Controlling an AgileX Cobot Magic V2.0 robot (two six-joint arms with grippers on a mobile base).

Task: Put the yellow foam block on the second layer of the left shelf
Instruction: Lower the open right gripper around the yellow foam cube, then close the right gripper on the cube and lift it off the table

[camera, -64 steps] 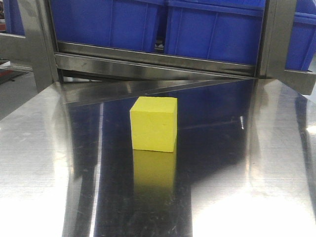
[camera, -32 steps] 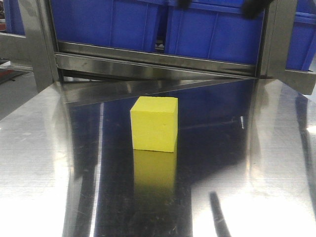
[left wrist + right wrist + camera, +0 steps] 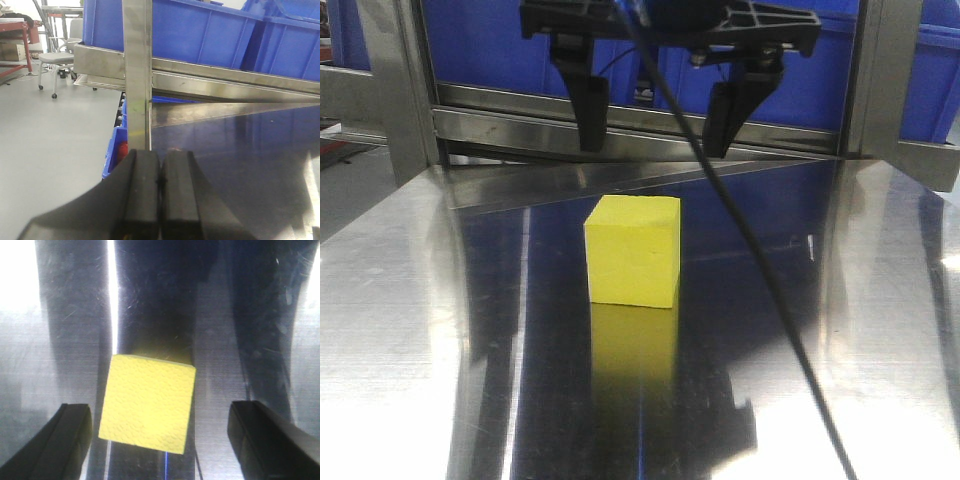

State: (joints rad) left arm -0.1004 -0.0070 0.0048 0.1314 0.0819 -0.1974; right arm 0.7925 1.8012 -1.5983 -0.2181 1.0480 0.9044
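The yellow foam block (image 3: pixel 632 250) stands on the shiny steel table (image 3: pixel 410 330), a little left of centre. Above it hangs my right gripper (image 3: pixel 653 148), open, its two black fingers spread wider than the block and not touching it. Looking down in the right wrist view, the block (image 3: pixel 147 402) lies between the fingers of the right gripper (image 3: pixel 160 412), closer to the left one. My left gripper (image 3: pixel 159 157) is shut with nothing in it, pointing at a steel shelf post (image 3: pixel 137 75). A steel shelf rail (image 3: pixel 620 125) runs behind the block; I cannot tell which layer it is.
Blue plastic bins (image 3: pixel 760 70) sit on the shelf above the rail. A black cable (image 3: pixel 760 260) hangs from the right arm across the table in front. Another blue bin (image 3: pixel 114 150) with something red in it sits low beside the table's left edge. An office chair (image 3: pixel 55 60) stands far left.
My right gripper has come down into the front view from the top, open, to hang above the block, bringing its cable with it. The block has not moved.
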